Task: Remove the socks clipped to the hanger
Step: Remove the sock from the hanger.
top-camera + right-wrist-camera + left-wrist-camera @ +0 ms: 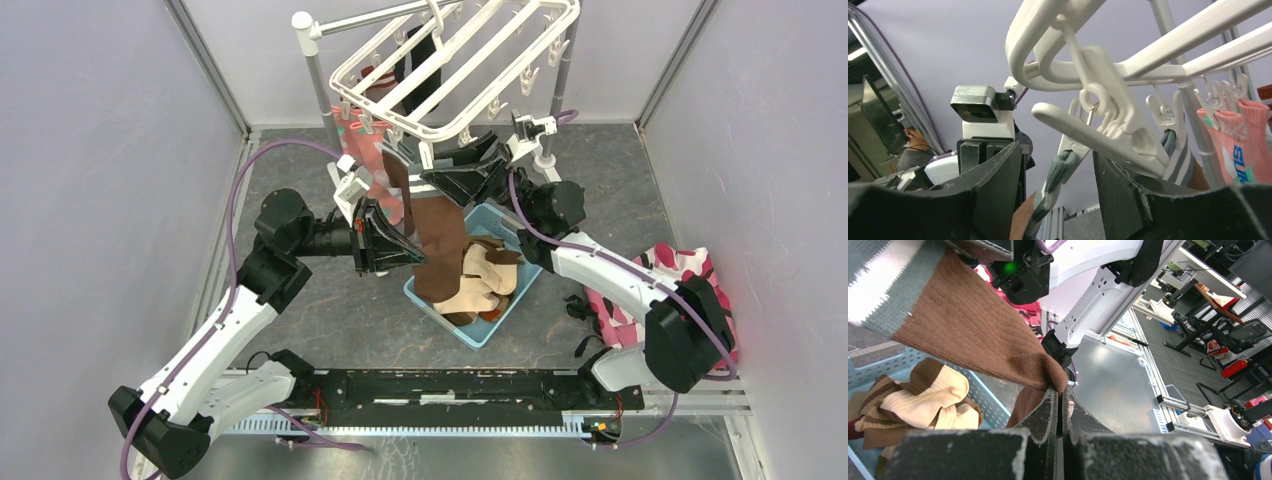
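Brown sock (440, 250), hanging by its striped cuff from a clip (1113, 120) on the hanger's (1020, 45) near rail, right over the blue basket (478, 340) (cream and striped socks (923, 400) in there already). Lower end pinched in the left claw (1060, 395), pressed tight on the knit. Right claw (1058, 160) spread either side of that clip, cuff not released yet. Looks like mid-unclip. Next up, probably: squeeze the clip's levers square-on, then tug down with the left and drop it in. Pink socks (1243, 135) clipped further along.
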